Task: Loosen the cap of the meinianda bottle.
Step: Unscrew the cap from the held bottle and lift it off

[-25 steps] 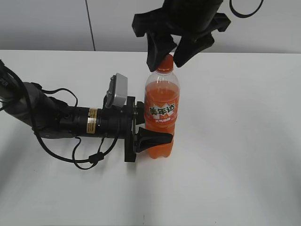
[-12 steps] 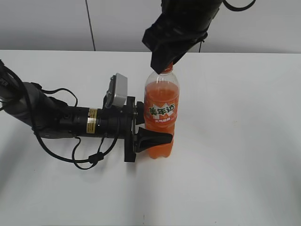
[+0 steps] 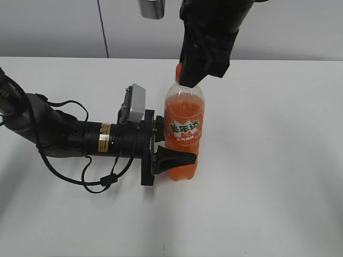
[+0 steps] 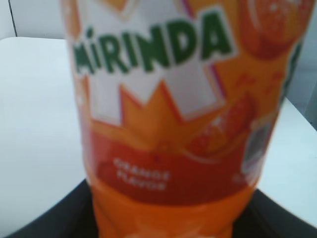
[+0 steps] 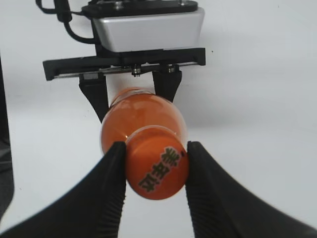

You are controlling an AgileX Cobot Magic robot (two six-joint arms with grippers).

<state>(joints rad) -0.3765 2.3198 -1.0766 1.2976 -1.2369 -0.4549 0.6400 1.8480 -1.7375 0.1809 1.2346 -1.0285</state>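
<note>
**White table, both arms on one bottle**

A plain white table runs back to a pale grey wall, and the meinianda bottle stands upright near the middle of it, filled with orange drink and wrapped in an orange label with white and green lettering.

The left gripper reaches in horizontally from the left side of the exterior view, its black arm lying low over the table with cables looping beside it. Its jaws are clamped around the lower body of the bottle, one finger crossing the front just under the label. The left wrist view is filled by the label at close range, slightly blurred, with dark gripper parts at the bottom edge.

The right gripper comes down from above. In the right wrist view its two black fingers press against opposite sides of the cap, which is orange with printed characters on top. In the exterior view the gripper hides nearly all of the cap; only a sliver of orange shows at its left edge
</note>
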